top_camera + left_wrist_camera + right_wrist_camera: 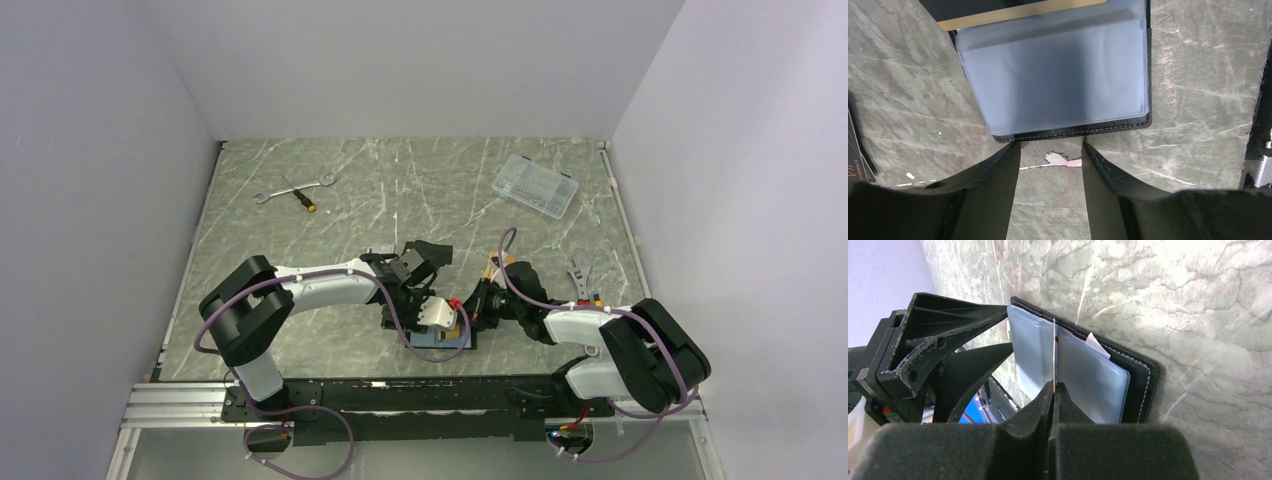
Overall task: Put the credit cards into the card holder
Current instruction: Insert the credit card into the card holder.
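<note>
Card holder is lying open near the table's near edge, between the grippers. The right gripper is pinching a card edge-on at the clear pocket. The left gripper, jaws spread, is touching the rim. Insertion seems underway, and next the card needs aligning with the pocket's mouth.

The marbled grey-green worktop is carrying a wrench crossing a screwdriver near its far left corner and a clear box toward the far right corner. The open card holder is lying by the near edge.
</note>
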Robot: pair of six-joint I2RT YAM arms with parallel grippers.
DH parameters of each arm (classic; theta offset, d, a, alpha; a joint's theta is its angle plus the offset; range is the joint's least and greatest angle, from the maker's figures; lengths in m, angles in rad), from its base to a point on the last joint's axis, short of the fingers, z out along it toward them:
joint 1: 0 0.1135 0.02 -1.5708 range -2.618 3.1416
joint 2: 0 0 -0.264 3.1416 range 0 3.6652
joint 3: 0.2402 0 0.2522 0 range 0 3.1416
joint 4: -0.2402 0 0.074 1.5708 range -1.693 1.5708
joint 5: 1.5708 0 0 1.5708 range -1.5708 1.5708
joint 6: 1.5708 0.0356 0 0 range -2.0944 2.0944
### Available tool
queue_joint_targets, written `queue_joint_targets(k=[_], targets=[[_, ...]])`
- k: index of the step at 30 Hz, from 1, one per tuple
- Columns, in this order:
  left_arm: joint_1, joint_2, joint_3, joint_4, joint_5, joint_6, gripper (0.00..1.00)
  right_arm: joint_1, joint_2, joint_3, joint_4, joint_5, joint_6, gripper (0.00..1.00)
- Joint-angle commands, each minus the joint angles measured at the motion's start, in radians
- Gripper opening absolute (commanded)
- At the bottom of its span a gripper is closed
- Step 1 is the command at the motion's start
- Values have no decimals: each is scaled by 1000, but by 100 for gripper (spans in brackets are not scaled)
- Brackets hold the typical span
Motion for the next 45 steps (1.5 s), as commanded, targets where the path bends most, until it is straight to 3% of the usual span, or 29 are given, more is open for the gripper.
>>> queue_joint_targets(k=[1,9,20,38,45], targets=[[-15,17,-24,27,-31,-23,53,18,-22,-35,115,50,37,0],[-30,37,-32,32,-51,-42,46,38,-24,-91,232,53,100,0],[-36,50,-40,25,-89,-60,41,38,-190,-104,117,116,87,0],[-41,59,-40,32,-113,-91,39,62,-31,-128,272,88,114,0],[-41,60,-49,41,-129,-99,38,62,-162,-122,164,129,101,0]])
